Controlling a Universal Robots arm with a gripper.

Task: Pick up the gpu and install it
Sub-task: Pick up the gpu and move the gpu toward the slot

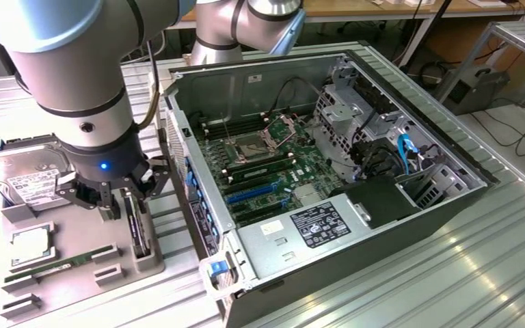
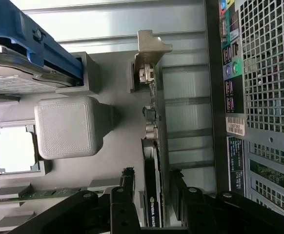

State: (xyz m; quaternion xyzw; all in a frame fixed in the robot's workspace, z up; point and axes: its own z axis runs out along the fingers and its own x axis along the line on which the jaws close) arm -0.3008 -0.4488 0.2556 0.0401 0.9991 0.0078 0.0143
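Note:
The gpu [image 1: 137, 229] is a thin black card standing on edge in the grey holder tray [image 1: 80, 280], left of the open computer case [image 1: 335, 171] in the exterior view. In the wrist view the gpu [image 2: 152, 146] is seen edge-on, with its silver bracket [image 2: 149, 53] at the far end. My gripper [image 1: 121, 201] hangs just above the card. My gripper [image 2: 152, 175] is open, one dark finger [image 2: 127, 187] on each side of the card, with a gap to each face. Nothing is held.
The tray also carries a silver hard drive [image 1: 25, 174], a processor chip [image 1: 30, 246] and a green memory stick [image 1: 57, 266]. Inside the case lies the motherboard [image 1: 262, 164] with blue card slots [image 1: 244, 195]. The case's perforated rear wall [image 2: 264, 97] stands close beside the card.

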